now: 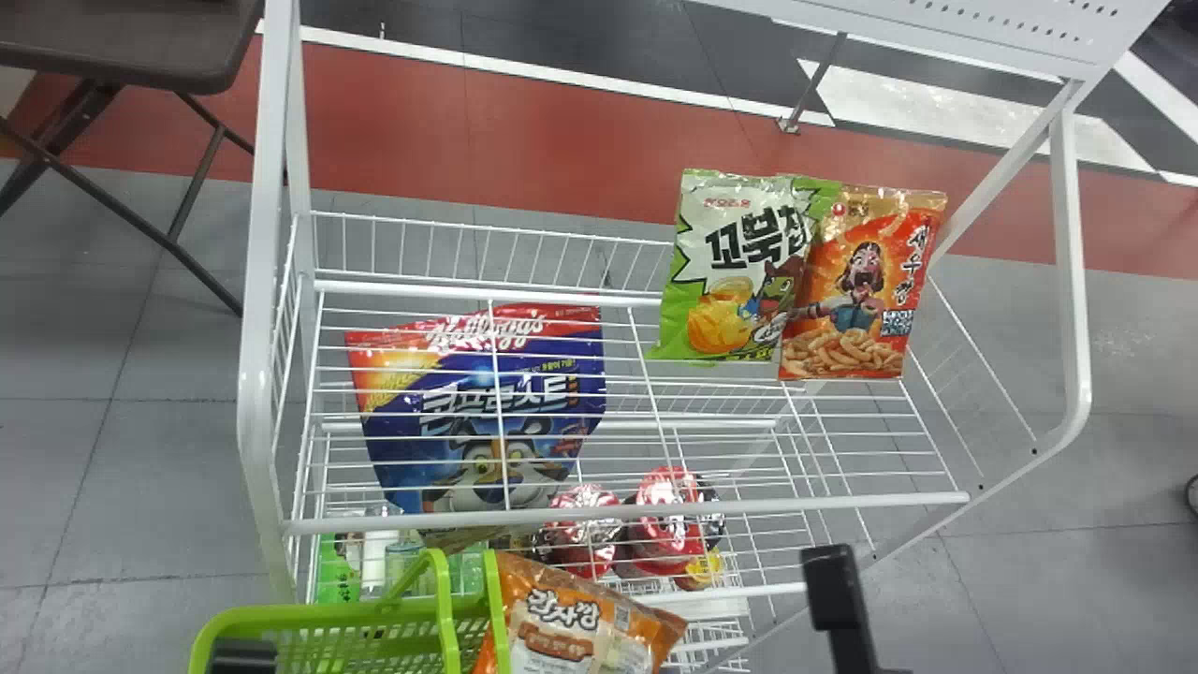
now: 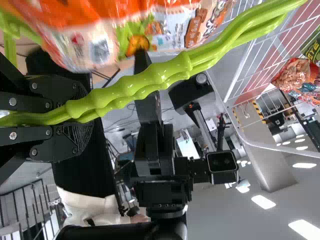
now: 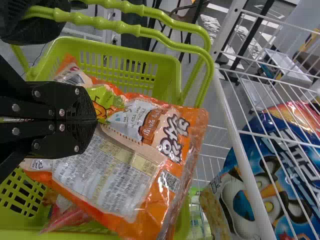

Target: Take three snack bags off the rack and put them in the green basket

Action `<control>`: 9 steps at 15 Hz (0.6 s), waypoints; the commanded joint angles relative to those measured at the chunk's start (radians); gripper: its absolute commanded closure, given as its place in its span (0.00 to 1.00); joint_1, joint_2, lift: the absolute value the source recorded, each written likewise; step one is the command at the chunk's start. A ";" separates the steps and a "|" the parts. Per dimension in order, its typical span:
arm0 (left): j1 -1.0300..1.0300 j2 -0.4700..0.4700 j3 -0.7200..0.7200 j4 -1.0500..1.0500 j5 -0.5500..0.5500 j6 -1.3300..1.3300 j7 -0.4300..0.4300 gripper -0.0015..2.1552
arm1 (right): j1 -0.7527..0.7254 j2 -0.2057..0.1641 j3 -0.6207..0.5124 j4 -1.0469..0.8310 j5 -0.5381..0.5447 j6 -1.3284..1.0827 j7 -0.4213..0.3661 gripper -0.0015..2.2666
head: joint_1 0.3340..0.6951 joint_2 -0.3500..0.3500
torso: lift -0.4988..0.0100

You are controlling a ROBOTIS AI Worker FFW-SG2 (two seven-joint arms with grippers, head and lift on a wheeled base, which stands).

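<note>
- Floor (image 1: pixel 468 112), grey with a red band: background beyond both grippers.
- Step in hand, by judgement: delivery of one snack bag to the basket. Next move calls for drawing it fully inside the walls, lowering it clear of the handles, then parting the right fingers.
- Left gripper (image 2: pixel 82 117): fingers clamped about the paired green handles (image 2: pixel 145 85), steadying the basket.
- Green basket (image 1: pixel 309 613): hangs below the left gripper; a reddish packet (image 3: pixel 75 215) lies inside, mostly covered.
- Orange snack bag (image 3: pixel 140 210): ahead of the right gripper's tips, over the basket, its far end seemingly past the rack-side rim.
- Right gripper (image 3: pixel 96 120): over the basket, pointing rackward, fingers pressed together on the orange snack bag's edge.
- White rack (image 1: pixel 253 402): ahead of both grippers; blue cereal bag (image 1: pixel 552 421) on it.
- Green-and-white snack bag (image 1: pixel 735 271), red-orange snack bag (image 1: pixel 856 290): side by side, overlapping, on the rack, beyond the right gripper and to its right.
</note>
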 commanded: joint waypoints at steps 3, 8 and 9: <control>-0.015 0.000 -0.008 0.007 -0.001 0.011 0.001 0.72 | -0.032 -0.012 0.168 0.115 0.060 -0.124 -0.032 0.93 | 1.00 0.00 | 0.93; -0.021 0.000 -0.008 0.015 -0.001 0.011 0.005 0.72 | -0.045 -0.013 0.191 0.140 0.008 -0.084 -0.023 0.77 | 1.00 0.00 | 0.93; -0.019 0.000 -0.006 0.016 -0.001 0.011 0.003 0.72 | -0.048 -0.016 0.182 0.144 0.008 -0.063 -0.023 0.41 | 1.00 0.00 | 0.93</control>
